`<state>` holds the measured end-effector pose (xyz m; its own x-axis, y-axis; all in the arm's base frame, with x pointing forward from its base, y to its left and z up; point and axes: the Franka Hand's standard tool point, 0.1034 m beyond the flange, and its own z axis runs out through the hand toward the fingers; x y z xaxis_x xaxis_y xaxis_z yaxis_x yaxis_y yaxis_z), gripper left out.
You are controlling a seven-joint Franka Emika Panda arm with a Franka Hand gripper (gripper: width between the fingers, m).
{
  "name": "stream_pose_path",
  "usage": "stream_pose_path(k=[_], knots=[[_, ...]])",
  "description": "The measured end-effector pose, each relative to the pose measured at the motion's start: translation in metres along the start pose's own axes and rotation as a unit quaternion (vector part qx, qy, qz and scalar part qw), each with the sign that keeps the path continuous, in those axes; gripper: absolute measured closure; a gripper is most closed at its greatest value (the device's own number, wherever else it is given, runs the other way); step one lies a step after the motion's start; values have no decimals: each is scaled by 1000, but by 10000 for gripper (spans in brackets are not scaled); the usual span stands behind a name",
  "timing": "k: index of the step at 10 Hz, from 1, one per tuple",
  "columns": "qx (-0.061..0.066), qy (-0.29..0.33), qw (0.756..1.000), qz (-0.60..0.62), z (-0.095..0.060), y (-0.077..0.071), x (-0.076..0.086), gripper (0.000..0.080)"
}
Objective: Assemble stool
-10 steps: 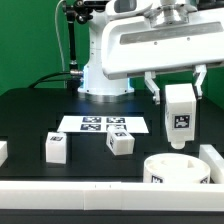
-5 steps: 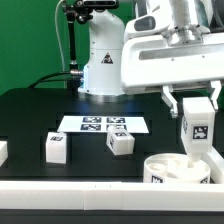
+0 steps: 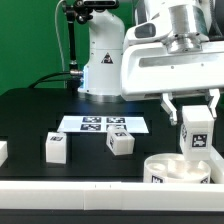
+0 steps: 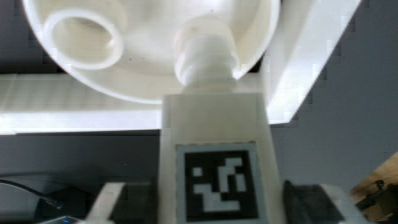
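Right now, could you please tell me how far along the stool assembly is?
Done: no leg looks attached yet. In hand: the gripper is shut on one leg, held upright with its peg over the seat; I cannot tell whether the peg is in a hole. Left: a loose leg and a second loose leg sit on the table.

No words or numbers can be read. The only signs are black-and-white square tags. Two are on the upright leg (image 3: 196, 135) at the exterior view's right, and one on the left leg (image 3: 121, 143) and two on the middle leg, and two on the seat (image 3: 180, 172). Several are on the marker board (image 3: 105, 125). A dark mark on the robot base (image 3: 103, 70) is too small to read.
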<state>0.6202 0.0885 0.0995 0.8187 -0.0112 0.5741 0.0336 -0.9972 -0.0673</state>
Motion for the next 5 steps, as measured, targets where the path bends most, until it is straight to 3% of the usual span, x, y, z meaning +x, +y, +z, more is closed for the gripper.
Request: stream_pose_path(k=[2, 5], knots=[[1, -1, 1000, 1, 5, 1, 9, 463], [1, -3, 1000, 1, 9, 2, 5, 463]])
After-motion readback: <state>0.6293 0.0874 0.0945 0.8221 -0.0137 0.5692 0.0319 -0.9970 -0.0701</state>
